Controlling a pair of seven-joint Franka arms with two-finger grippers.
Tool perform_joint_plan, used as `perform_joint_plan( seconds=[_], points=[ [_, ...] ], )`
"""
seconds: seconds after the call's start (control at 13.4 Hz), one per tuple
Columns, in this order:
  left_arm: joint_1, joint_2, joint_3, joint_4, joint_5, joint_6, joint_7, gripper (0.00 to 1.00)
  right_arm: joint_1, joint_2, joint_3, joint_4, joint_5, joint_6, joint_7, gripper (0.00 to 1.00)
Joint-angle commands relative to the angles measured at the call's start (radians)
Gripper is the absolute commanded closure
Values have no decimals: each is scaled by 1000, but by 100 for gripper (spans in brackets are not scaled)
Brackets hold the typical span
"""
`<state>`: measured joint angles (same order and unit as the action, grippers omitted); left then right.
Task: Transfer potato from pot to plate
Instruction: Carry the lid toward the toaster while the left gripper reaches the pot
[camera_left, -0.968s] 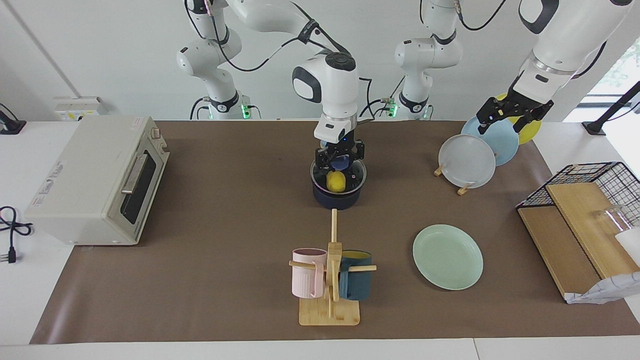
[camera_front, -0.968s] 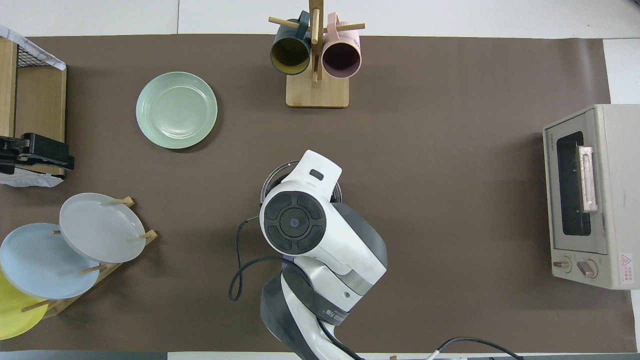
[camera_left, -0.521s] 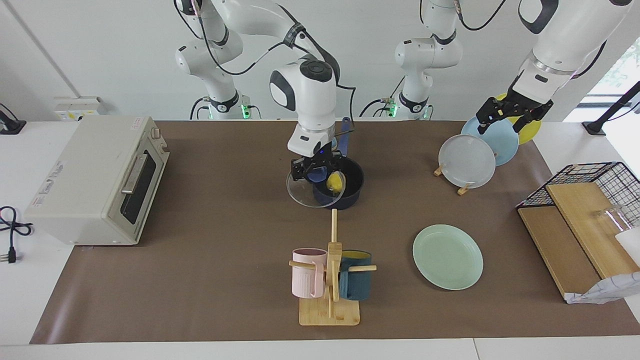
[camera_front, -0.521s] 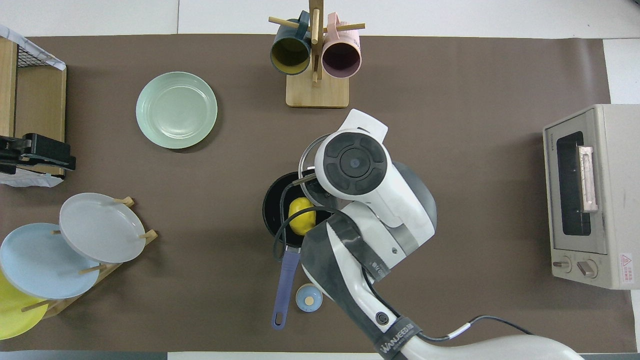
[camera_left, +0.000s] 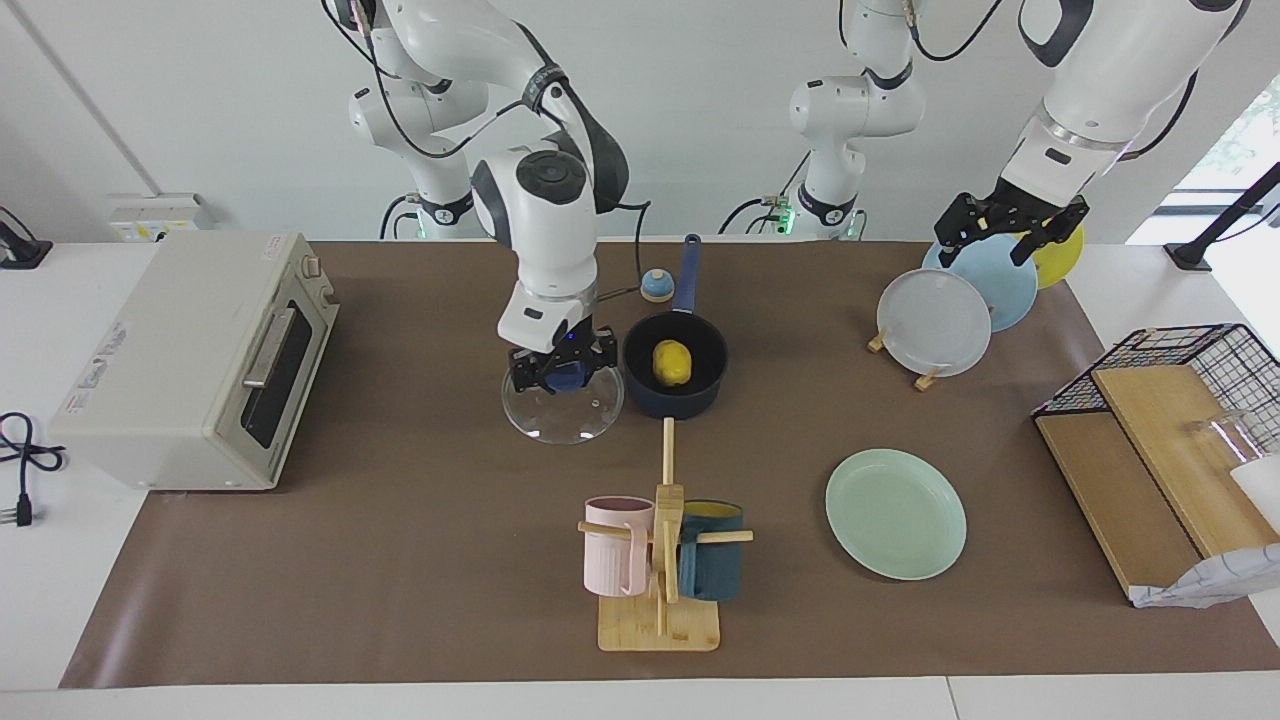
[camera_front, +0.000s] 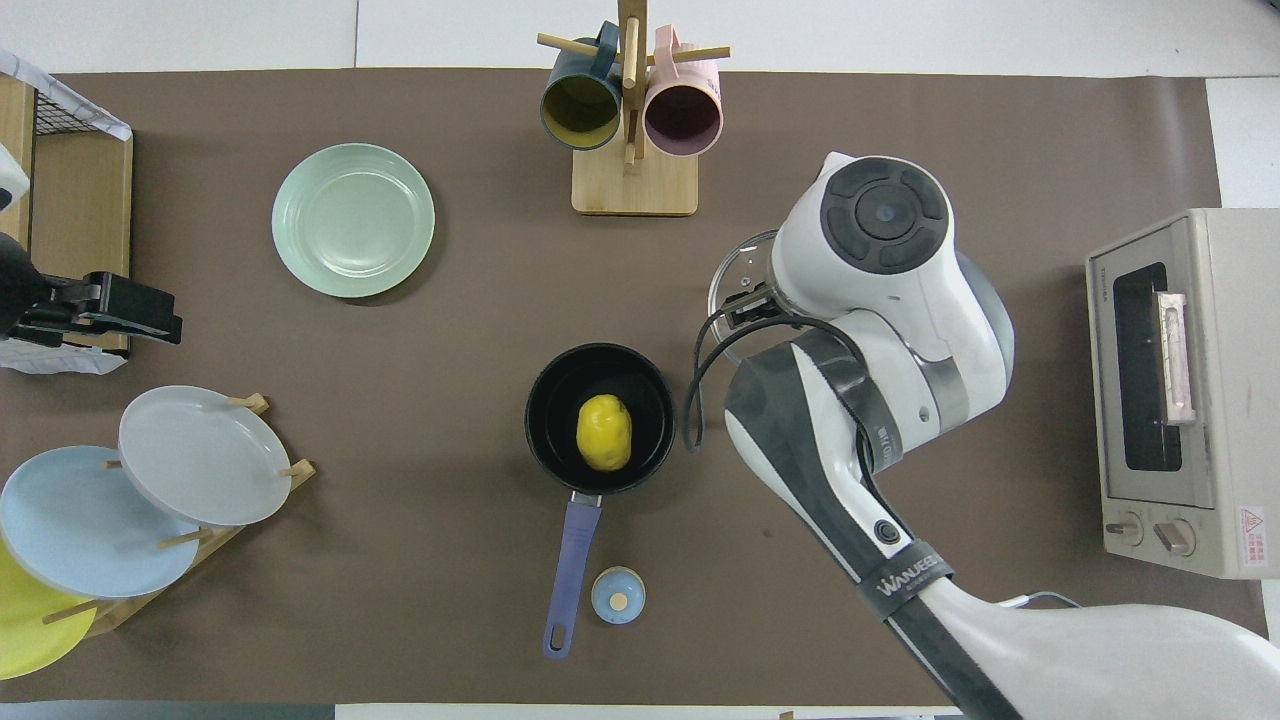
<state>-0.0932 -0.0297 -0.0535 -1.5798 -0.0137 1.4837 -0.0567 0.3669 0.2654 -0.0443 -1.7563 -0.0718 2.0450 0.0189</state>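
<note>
The yellow potato (camera_left: 672, 362) lies in the uncovered navy pot (camera_left: 700, 400), whose blue handle points toward the robots; the potato also shows in the overhead view (camera_front: 604, 432) inside the pot (camera_front: 555, 400). My right gripper (camera_left: 562, 372) is shut on the blue knob of the pot's glass lid (camera_left: 562, 415) and holds it low over the mat beside the pot, toward the right arm's end. The mint-green plate (camera_left: 895, 513) lies empty, farther from the robots, toward the left arm's end. My left gripper (camera_left: 1005, 222) is open and waits over the plate rack.
A toaster oven (camera_left: 190, 360) stands at the right arm's end. A mug tree (camera_left: 660, 560) stands farther out than the pot. A rack (camera_left: 935, 320) holds grey, blue and yellow plates. A small blue round piece (camera_left: 656, 285) lies by the pot's handle. A wire basket (camera_left: 1170, 420) sits at the left arm's end.
My right gripper lifted the glass lid off the pot and carried it sideways toward the toaster's end, baring the potato. The left gripper shifted slightly.
</note>
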Motion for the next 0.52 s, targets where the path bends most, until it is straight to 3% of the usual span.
perform_joint_plan(
  seconds=[0.0,0.22,0.45],
  points=[
    [-94,-44,7,-54,-9,-7,-113,0,-94,-44,14,-80,35,29,-106,51],
    [-244,-88,6,-219,-44,177,-308,0,-180,-67,14,-195,55,148,-238,51],
    [-411,-23,6,-305,-46,386,-474,0,-236,-98,14,-304,56,248,-332,51]
  ],
)
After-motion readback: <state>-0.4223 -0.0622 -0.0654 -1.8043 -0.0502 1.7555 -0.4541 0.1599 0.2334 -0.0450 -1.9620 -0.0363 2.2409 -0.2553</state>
